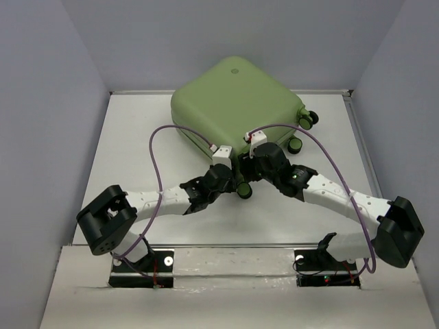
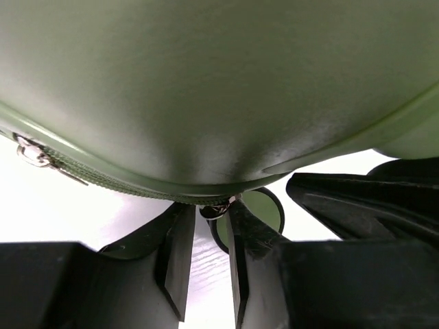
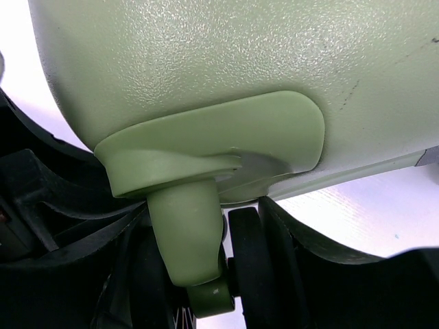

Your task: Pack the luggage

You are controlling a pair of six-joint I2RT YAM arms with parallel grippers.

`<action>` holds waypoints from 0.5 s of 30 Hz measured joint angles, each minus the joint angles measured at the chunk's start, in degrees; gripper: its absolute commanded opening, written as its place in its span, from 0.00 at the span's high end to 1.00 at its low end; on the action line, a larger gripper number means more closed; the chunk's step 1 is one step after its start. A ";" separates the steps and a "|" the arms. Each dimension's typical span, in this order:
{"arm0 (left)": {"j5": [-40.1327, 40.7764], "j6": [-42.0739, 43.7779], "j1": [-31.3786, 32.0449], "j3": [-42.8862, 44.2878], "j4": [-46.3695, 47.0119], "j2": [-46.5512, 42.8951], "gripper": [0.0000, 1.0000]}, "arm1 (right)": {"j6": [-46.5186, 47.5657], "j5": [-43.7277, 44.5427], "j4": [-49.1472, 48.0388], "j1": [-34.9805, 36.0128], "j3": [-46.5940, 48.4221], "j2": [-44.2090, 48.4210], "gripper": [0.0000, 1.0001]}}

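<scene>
The luggage (image 1: 236, 103) lay flat and lid-down on the table (image 1: 137, 137), far centre, with no loose items seen. We judged packing nearly done, with only the zip left to finish. The left gripper (image 2: 209, 221) straddled a zip pull (image 2: 217, 210) at the near seam. Whether it was clamped, we could not tell. The right gripper (image 3: 206, 226) had closed about a corner caster (image 3: 185, 240). A round emblem (image 1: 235, 69) was illegible, and no other writing was found.

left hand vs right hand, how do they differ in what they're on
The left hand is set narrow around a small metal zipper pull on the seam. The right hand looks wider and straddles a green wheel stem. Both are at the suitcase's near edge.
</scene>
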State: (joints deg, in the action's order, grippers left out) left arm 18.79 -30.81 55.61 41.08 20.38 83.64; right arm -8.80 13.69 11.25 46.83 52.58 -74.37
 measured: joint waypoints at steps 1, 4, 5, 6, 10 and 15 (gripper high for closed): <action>0.24 0.13 0.17 0.35 -0.26 0.35 0.75 | 0.00 -0.11 0.00 0.00 0.00 0.00 0.93; 0.33 0.39 0.50 1.18 -0.66 1.49 0.90 | -0.04 -0.68 0.00 -0.13 -0.02 0.02 0.93; 0.37 0.37 0.66 1.42 -0.59 1.88 0.94 | -0.04 -0.72 0.00 -0.22 -0.02 0.02 0.93; 0.28 0.44 0.74 1.62 -0.61 2.19 0.94 | -0.09 -0.81 0.00 -0.26 -0.02 0.02 0.93; 1.05 0.48 1.07 1.81 -0.72 2.36 0.94 | -0.24 -1.14 0.00 -0.31 -0.04 0.09 0.93; 2.23 0.20 1.40 1.81 -0.76 2.27 0.94 | -0.79 -1.36 -0.96 -0.33 -1.01 0.70 0.93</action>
State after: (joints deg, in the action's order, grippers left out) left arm 21.02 -30.61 57.01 42.89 19.62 85.91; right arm -9.58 12.34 10.28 46.50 51.57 -73.67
